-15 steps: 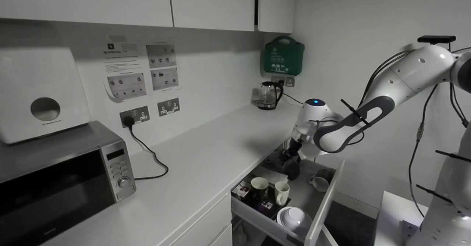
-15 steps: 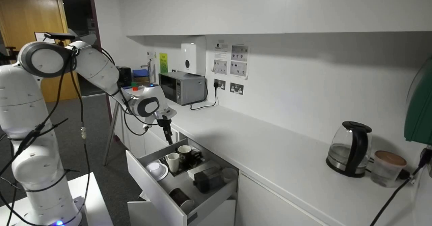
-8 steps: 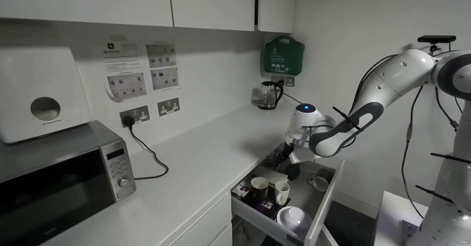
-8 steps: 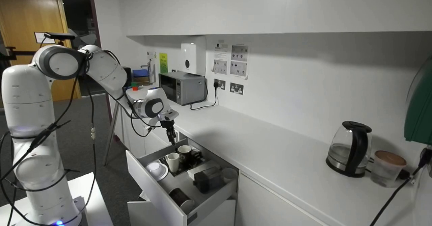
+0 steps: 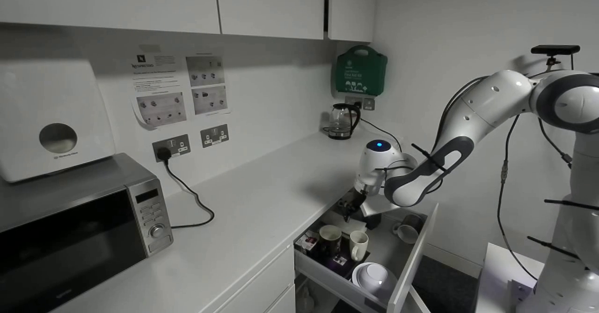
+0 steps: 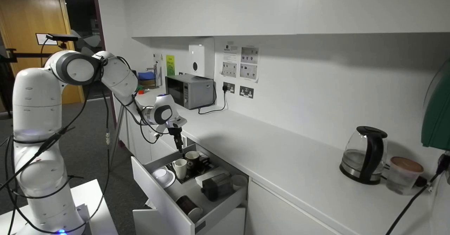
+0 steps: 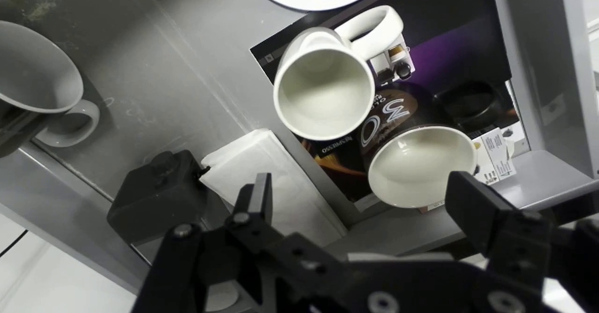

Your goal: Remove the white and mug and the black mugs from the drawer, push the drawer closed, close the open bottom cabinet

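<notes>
Hand [image 7: 362,189] shifted nearer standing black mug [image 7: 416,144], spread wide, grasping nothing; skewed descent could tip white mug [image 7: 325,83] near it.

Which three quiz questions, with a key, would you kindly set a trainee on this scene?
1. True or false: the drawer stands open with the white mug inside.
2. Which mug lies on its side: A, the white mug; B, the black mug near the drawer's front; C, the black mug beside the white mug?
3. Is the gripper holding anything?
Key: 1, true; 2, B; 3, no, its jaws are open.
</notes>
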Motion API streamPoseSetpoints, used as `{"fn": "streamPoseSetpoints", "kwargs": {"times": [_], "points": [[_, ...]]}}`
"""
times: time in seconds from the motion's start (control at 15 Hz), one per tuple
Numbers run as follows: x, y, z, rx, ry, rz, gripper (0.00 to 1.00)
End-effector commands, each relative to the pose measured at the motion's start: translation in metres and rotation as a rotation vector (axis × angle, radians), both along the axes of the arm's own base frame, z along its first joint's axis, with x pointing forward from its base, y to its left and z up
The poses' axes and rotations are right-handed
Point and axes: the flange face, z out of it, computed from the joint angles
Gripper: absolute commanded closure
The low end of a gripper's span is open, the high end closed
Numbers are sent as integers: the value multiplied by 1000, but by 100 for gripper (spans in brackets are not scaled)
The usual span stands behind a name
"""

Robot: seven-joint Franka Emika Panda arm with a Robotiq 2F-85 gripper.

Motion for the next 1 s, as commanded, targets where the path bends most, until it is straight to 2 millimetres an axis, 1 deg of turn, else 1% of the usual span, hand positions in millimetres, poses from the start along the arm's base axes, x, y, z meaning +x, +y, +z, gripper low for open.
{"fn": "streamPoseSetpoints", "kwargs": {"times": [0.0,0.07,0.27,0.47,0.67,0.73,0.8,0.93], "points": [[14,-4,-2,-4,5,-19,0],[15,-7,-5,-4,9,-25,0],[15,-25,-15,7,25,-62,0],[8,-42,-23,35,44,-100,0],[-6,-55,-26,81,64,-108,0],[-10,-57,-23,110,67,-89,0],[2,-49,-32,71,82,-112,0],[-1,-55,-32,91,92,-101,0]]}}
